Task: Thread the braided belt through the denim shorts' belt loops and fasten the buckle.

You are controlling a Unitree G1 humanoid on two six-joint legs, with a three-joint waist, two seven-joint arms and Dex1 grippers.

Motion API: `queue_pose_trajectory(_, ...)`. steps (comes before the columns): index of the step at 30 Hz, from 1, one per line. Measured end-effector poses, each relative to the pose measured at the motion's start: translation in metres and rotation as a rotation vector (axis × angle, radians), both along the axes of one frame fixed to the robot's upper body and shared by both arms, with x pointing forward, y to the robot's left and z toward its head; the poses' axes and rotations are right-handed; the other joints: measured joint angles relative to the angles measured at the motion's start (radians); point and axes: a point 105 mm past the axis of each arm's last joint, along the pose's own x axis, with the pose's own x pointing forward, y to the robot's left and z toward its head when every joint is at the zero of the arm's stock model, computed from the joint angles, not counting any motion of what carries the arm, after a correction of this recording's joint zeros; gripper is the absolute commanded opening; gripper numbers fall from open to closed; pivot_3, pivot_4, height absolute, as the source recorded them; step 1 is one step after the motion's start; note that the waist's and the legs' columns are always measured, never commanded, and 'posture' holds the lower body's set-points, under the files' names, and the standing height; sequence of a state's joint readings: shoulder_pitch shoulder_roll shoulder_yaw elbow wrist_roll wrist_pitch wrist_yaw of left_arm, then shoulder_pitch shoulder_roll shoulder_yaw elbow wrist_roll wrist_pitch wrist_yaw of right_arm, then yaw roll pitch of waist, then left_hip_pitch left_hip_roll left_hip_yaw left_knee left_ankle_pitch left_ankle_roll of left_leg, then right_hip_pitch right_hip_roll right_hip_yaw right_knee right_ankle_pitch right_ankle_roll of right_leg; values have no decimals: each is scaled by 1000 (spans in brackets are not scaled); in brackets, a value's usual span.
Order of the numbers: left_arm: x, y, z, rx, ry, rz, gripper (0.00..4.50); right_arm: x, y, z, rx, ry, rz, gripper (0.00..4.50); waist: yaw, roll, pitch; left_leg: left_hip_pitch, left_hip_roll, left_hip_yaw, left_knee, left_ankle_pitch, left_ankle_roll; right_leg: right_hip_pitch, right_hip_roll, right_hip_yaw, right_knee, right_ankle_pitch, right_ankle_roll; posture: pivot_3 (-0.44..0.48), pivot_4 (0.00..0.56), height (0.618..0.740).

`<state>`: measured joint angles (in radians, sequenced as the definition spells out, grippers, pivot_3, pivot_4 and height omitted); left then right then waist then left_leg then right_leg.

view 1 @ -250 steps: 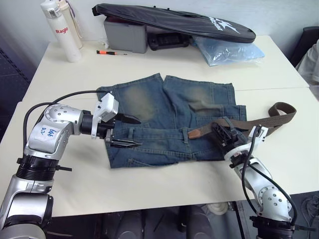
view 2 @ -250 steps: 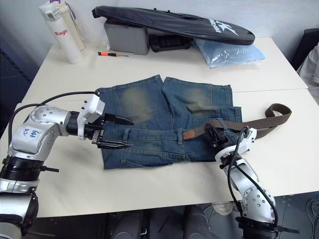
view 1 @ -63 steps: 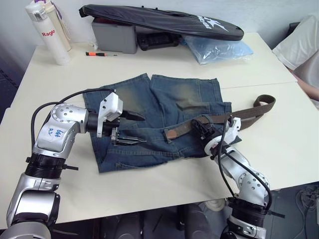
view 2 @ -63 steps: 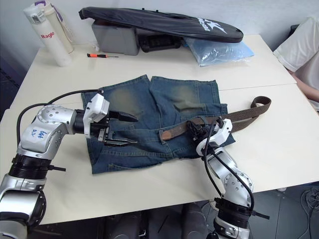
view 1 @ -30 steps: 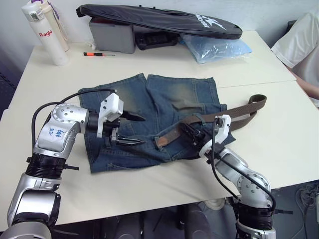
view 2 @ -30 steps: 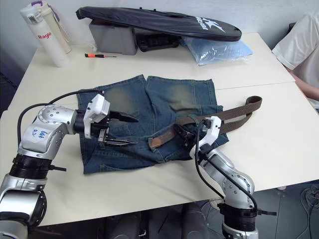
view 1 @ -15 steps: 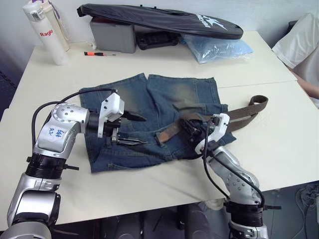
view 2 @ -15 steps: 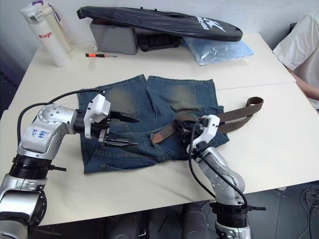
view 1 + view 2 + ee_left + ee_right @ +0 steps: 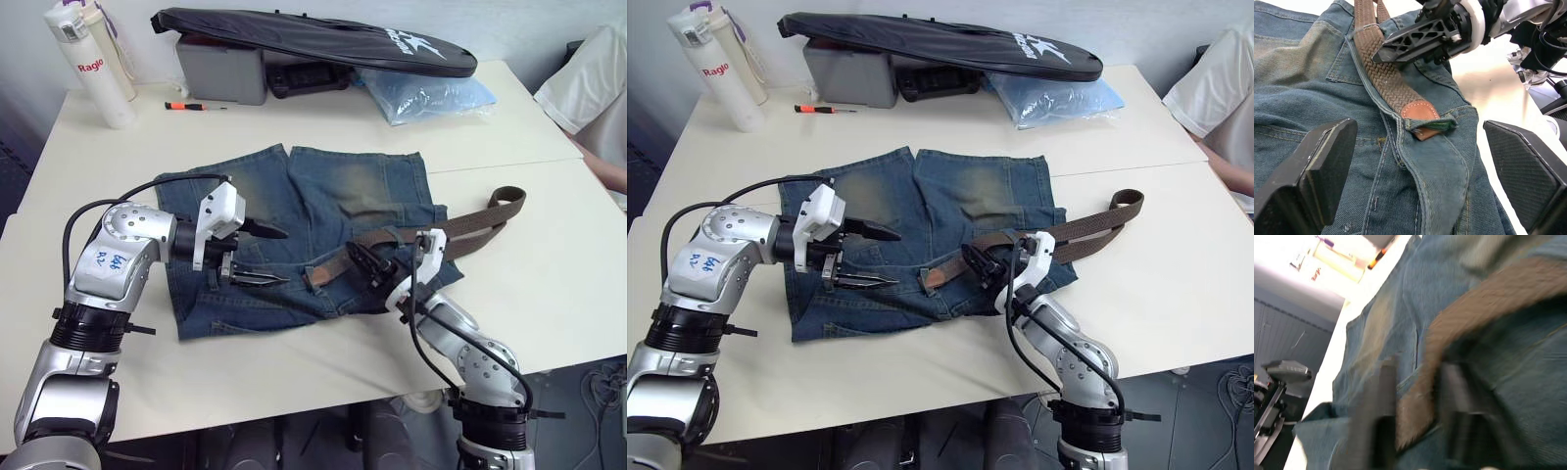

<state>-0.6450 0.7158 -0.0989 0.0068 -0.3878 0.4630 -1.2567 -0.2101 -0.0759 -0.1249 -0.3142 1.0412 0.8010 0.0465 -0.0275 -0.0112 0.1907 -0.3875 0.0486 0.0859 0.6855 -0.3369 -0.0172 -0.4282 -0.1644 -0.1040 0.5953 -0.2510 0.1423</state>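
Cream-coloured table (image 9: 323,362) carries the faded blue denim shorts (image 9: 323,211), spread flat with the waistband toward the robot. Across that waistband lies the long dark brown braided belt (image 9: 470,217) — its tan leather tip (image 9: 1420,111) has just poked into one narrow denim belt loop (image 9: 1432,125) near the middle, while the rest trails off the shorts to the robot's right. The right gripper (image 9: 370,264) sits on the belt just behind that loop, its jaws opening around the braid. The left gripper (image 9: 257,257) hovers over the waistband with jaws released and spread wide, holding nothing, facing the tip. By my reading the threading is at an early stage: the loops on the left half remain, and fastening has not begun; the silver buckle cannot be made out.
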Motion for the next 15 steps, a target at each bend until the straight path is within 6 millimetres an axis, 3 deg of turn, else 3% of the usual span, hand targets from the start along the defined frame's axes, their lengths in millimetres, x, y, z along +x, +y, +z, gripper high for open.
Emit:
queue_pose_trajectory(10,0,0,1,0,0,2,4500,-5,5,1,52,34,48,2928,0,0,0,0,0,0,0,0,0,0,0,0,0,0,0,0,150,740)
queue_pose_trajectory(13,1,-1,3,1,-6,1,4500,-5,9,-1,50,52,58,2150,0,0,0,0,0,0,0,0,0,0,0,0,0,0,0,0,150,740)
queue_pose_trajectory(15,1,-1,3,1,-5,1,4500,-5,10,-2,49,56,61,1232,0,0,0,0,0,0,0,0,0,0,0,0,0,0,0,0,150,740)
